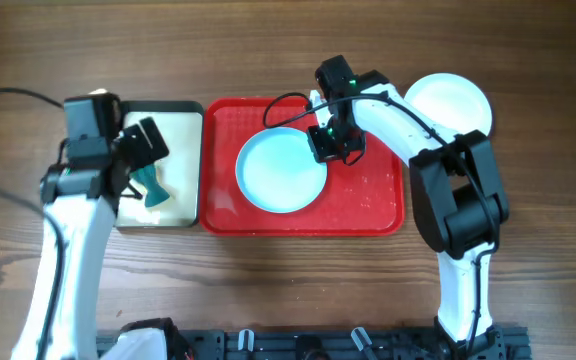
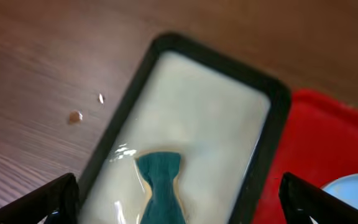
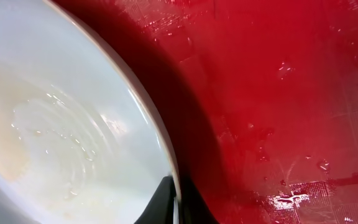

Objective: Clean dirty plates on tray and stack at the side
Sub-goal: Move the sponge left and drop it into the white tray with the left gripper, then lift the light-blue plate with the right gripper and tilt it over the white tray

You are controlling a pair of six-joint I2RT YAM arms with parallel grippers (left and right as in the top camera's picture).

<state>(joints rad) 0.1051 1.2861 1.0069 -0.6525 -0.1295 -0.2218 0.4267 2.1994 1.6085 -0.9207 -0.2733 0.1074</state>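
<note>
A pale aqua-blue plate [image 1: 281, 170] lies on the red tray [image 1: 373, 195]. My right gripper [image 1: 334, 142] is shut on this plate's right rim; in the right wrist view the rim [image 3: 135, 106] sits between the dark fingertips [image 3: 176, 202] above the wet tray floor [image 3: 278, 93]. A white plate [image 1: 448, 103] lies on the table right of the tray. My left gripper [image 1: 136, 160] is open and empty over the black-rimmed tray [image 1: 173, 215], above a teal sponge [image 2: 161, 186]. A third plate is not in view.
The black-rimmed cream tray [image 2: 278, 93] sits against the red tray's left side [image 2: 328, 143]. A few small water drops [image 2: 74, 116] lie on the wooden table left of it. Water droplets dot the red tray [image 3: 291, 199].
</note>
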